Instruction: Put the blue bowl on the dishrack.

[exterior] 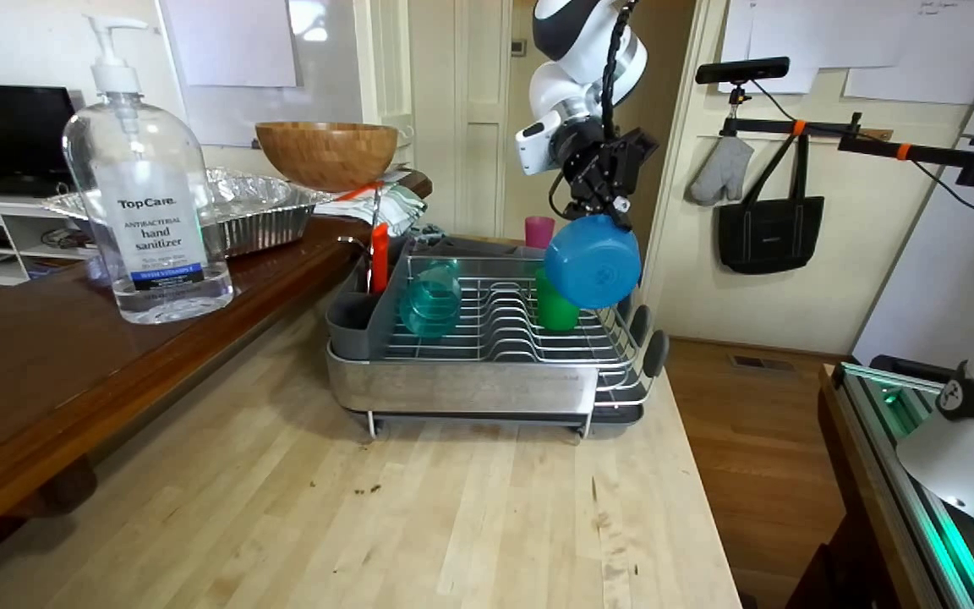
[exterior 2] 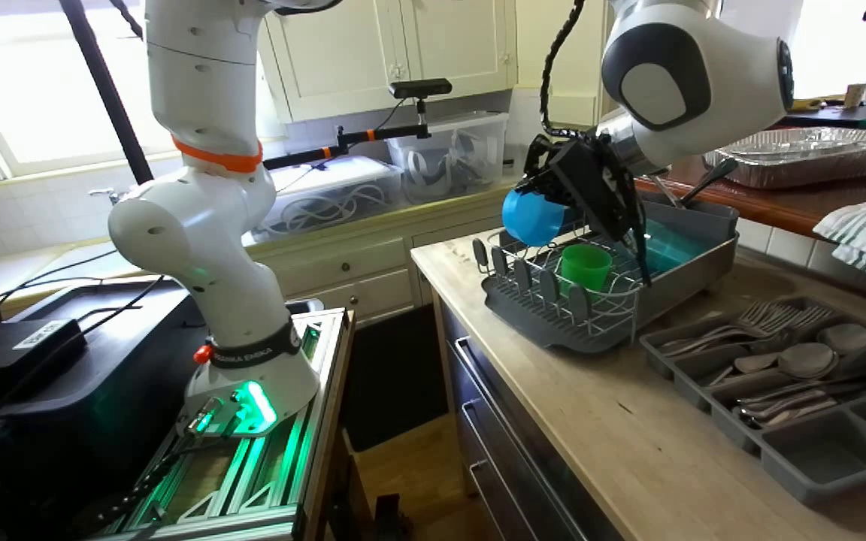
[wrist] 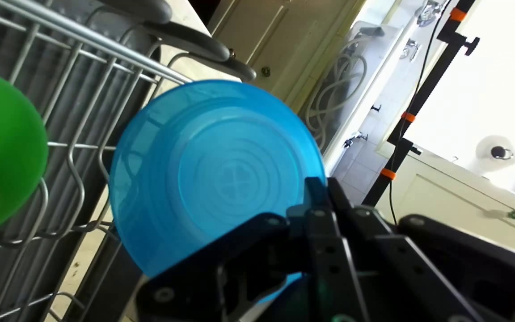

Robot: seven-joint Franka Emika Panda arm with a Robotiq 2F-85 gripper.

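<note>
Fingers (wrist: 318, 197) pinch the round plastic blue bowl (exterior: 593, 264) by its rim, held up near the looped-wire dishrack (exterior: 462, 387).
Left to right in an exterior view: translucent teal cup (exterior: 430, 303) and green cup (exterior: 556, 308) in the dishrack, then the tilted bowl.

Dishrack (exterior: 462, 389) on counter (exterior: 487, 524), cups (exterior: 558, 311) inside, bowl (exterior: 593, 264) in pincer (wrist: 327, 187)

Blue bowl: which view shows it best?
The wrist view: the blue bowl is largest there and its ringed base is plain, though the hand hides part. Both exterior views show it smaller, below the hand, rings not clear.
</note>
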